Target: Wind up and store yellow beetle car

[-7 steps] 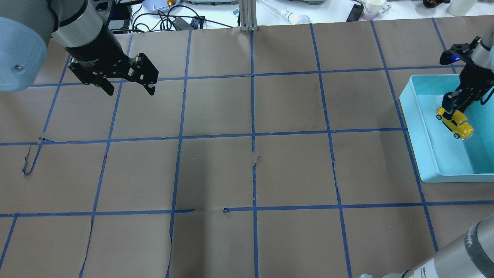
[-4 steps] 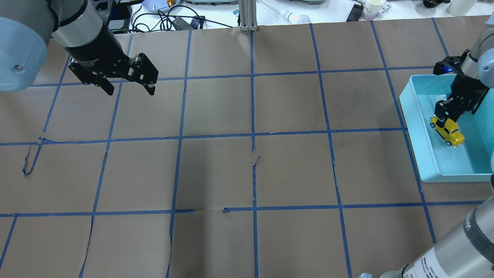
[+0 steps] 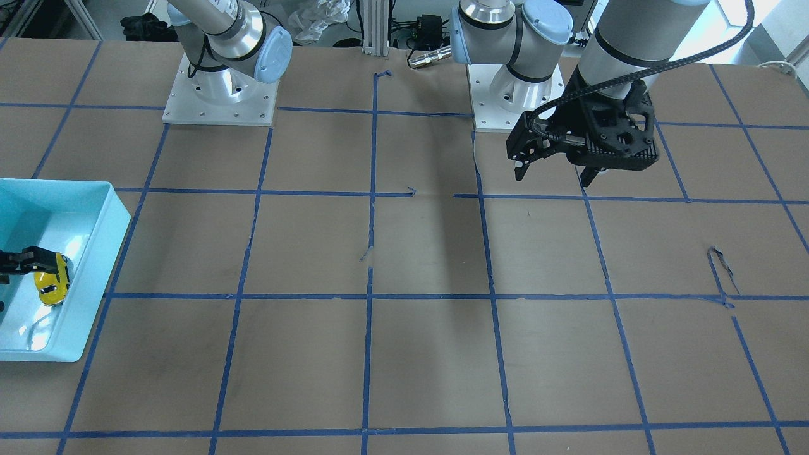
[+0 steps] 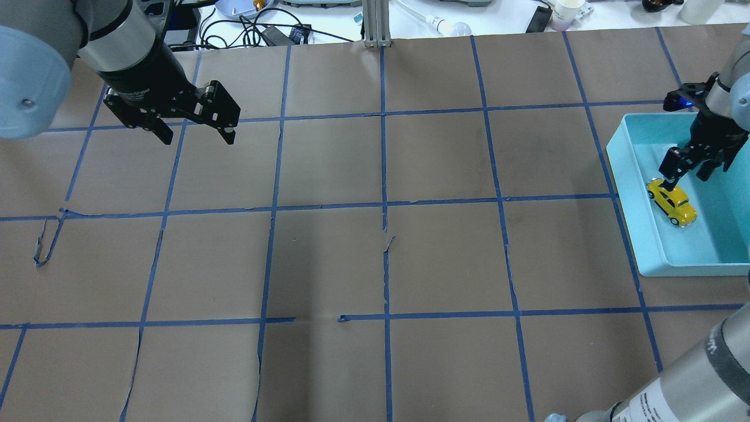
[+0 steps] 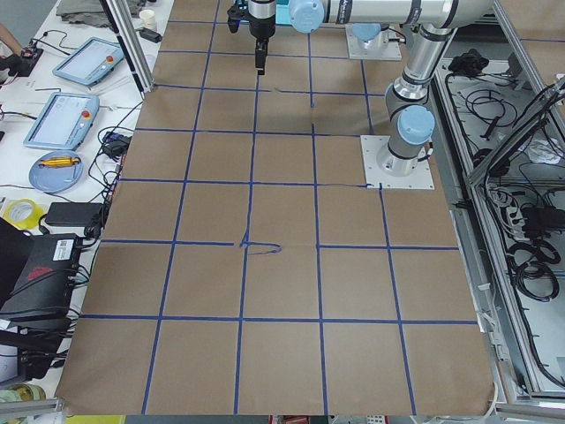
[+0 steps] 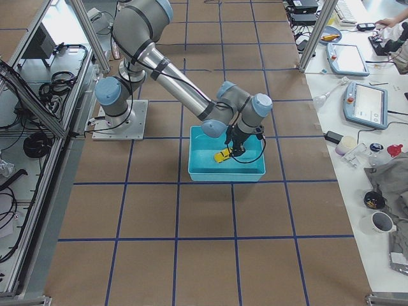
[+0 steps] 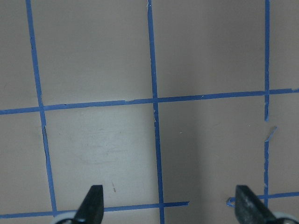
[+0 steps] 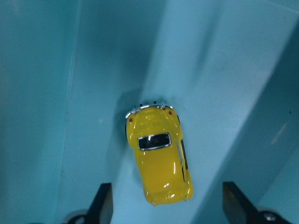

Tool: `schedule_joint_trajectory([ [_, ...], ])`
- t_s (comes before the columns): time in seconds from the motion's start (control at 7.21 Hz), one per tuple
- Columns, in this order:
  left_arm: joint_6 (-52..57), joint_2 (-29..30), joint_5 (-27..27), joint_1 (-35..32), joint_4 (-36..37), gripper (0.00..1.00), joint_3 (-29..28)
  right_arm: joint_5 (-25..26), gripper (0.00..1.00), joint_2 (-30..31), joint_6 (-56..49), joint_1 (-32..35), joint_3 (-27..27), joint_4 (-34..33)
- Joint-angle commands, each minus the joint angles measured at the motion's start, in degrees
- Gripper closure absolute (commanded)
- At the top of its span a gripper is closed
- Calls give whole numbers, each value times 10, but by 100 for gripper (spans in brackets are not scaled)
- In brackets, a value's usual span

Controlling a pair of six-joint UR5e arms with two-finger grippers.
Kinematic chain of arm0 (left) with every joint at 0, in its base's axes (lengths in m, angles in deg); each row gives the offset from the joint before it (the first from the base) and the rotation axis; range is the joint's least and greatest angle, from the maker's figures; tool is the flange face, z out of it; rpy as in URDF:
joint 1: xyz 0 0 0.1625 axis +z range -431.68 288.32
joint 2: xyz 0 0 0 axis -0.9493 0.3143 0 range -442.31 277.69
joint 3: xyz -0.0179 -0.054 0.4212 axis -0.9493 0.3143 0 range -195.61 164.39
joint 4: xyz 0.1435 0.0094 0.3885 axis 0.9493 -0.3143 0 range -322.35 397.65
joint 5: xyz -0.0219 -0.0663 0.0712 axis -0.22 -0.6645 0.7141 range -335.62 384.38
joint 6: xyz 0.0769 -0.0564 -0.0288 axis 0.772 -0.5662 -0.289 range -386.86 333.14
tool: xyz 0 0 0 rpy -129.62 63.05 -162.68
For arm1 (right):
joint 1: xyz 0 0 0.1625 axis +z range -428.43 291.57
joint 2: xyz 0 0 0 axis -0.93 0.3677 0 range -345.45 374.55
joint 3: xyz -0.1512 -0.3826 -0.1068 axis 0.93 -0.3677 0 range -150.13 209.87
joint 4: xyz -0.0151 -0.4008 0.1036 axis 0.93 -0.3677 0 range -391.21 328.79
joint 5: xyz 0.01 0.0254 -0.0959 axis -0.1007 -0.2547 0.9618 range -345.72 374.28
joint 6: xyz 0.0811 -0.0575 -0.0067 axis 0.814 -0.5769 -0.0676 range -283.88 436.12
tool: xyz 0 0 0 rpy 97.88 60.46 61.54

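The yellow beetle car (image 4: 672, 203) lies on its wheels on the floor of the cyan bin (image 4: 674, 266) at the table's right side. It also shows in the front-facing view (image 3: 52, 284), the right exterior view (image 6: 221, 155) and the right wrist view (image 8: 161, 161). My right gripper (image 4: 685, 176) is open just above the car. Its fingers (image 8: 102, 201) stand on either side of the car's front end without touching it. My left gripper (image 4: 199, 139) is open and empty, hovering over the far left of the table; it also shows in the front-facing view (image 3: 553, 179).
The table is covered in brown paper with a blue tape grid (image 4: 384, 205). The bin walls (image 3: 101, 265) stand close around my right gripper. Cables, a cup and other clutter (image 4: 263, 32) lie beyond the far edge.
My right gripper lowered the car into the bin and opened, letting it go. The car now rests on the bin floor. The left arm has not moved.
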Motion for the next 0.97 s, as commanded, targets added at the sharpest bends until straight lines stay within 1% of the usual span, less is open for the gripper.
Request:
schedule_joint_trajectory([
  [0.0, 0, 0, 0, 0, 0, 0, -1, 2, 0, 63, 0, 0, -8, 62],
  [0.28, 0, 0, -1, 0, 0, 0, -1, -5, 0, 143, 21, 2, -8, 108],
  [0.42, -2, 2, -1, -2, 0, 0, -2, -23, 0, 178, 91, 11, -8, 130],
  [0.55, -1, 2, -1, -2, 0, 0, -2, -77, 0, 198, 153, 29, -8, 152],
  [0.69, -1, 1, -1, -2, 0, 0, -1, -86, 0, 206, 205, 58, -10, 159],
  [0.83, -1, 0, -1, -2, 0, 0, -1, -89, 0, 214, 270, 104, -10, 157],
])
